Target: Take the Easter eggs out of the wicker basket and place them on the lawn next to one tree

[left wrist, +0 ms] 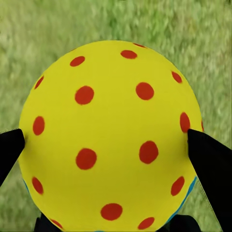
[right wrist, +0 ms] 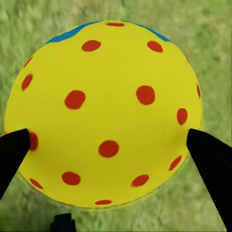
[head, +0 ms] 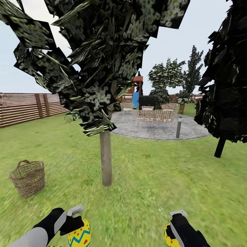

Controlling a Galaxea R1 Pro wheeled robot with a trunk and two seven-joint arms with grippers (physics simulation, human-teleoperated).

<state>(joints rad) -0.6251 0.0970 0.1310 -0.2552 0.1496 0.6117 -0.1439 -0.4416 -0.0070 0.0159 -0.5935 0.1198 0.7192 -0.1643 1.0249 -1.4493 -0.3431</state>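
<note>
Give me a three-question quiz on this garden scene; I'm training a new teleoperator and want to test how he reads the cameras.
1. True or false: the left end effector and the right end effector each hold an Easter egg.
2. Multiple choice: the wicker basket stands A) on the paved patio, B) on the lawn to the robot's left of the pale tree trunk, C) against the fence.
3. Fill in: the dots on the egg in the left wrist view are ____.

Key
1. True: black fingers press either side of each egg in both wrist views.
2. B
3. Red
</note>
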